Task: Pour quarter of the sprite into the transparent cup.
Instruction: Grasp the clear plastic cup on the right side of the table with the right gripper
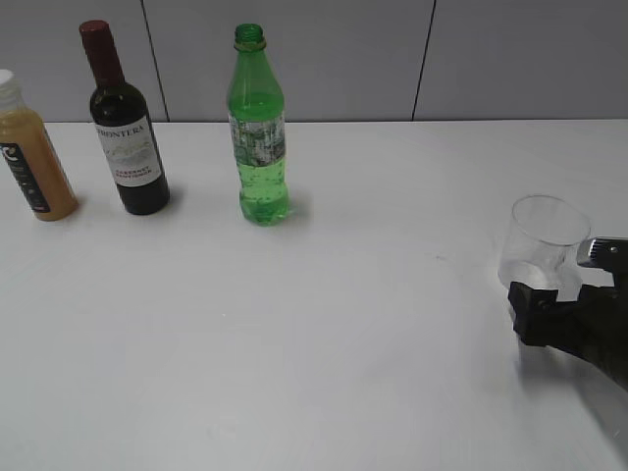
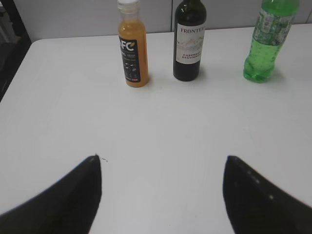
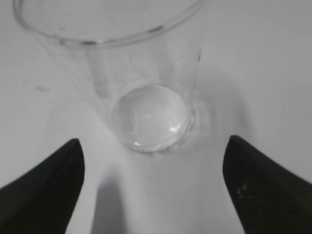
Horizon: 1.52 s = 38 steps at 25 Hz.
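Thin clear plastic, the transparent cup (image 3: 146, 97) looks light, crushable and tippy, so the right hand (image 3: 151, 190), fingers apart and not touching it, should close gently around its lower wall.

White table (image 1: 324, 324), grey panelled wall (image 1: 491, 59)

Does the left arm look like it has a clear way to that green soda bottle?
Probably yes. The left gripper is open over bare table, and the sprite stands ahead to its right, apart from the wine bottle, with nothing between.
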Motion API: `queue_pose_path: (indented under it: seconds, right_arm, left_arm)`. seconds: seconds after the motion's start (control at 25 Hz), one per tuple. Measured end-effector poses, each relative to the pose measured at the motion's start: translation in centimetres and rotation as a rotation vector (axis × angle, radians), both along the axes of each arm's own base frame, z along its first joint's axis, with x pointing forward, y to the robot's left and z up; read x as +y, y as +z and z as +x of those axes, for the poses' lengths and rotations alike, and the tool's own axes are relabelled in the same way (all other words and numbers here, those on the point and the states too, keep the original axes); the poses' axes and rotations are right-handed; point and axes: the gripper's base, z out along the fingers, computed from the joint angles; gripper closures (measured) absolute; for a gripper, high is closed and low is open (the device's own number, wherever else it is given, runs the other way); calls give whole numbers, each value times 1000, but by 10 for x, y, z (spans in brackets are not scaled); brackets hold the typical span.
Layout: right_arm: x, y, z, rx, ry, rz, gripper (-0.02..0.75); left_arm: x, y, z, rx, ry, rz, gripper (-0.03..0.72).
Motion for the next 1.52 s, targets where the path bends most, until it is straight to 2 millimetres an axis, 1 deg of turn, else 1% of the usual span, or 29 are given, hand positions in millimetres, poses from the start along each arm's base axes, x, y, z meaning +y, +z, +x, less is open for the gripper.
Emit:
queue_pose_path:
  seconds: [0.32, 0.56, 1.04, 1.52]
  right_arm:
    - [3, -7, 12, -4, 0, 1, 48]
    - [5, -14, 20, -3, 19, -36, 48]
    - [9, -20, 39, -43, 13, -39, 49]
    - [10, -24, 53, -78, -4, -39, 62]
  left_arm:
    - [0, 0, 0, 0, 2, 2, 99]
    - [0, 0, 0, 0, 2, 2, 99]
    - [0, 0, 0, 0, 3, 4, 99]
    - [0, 0, 0, 0, 3, 4, 99]
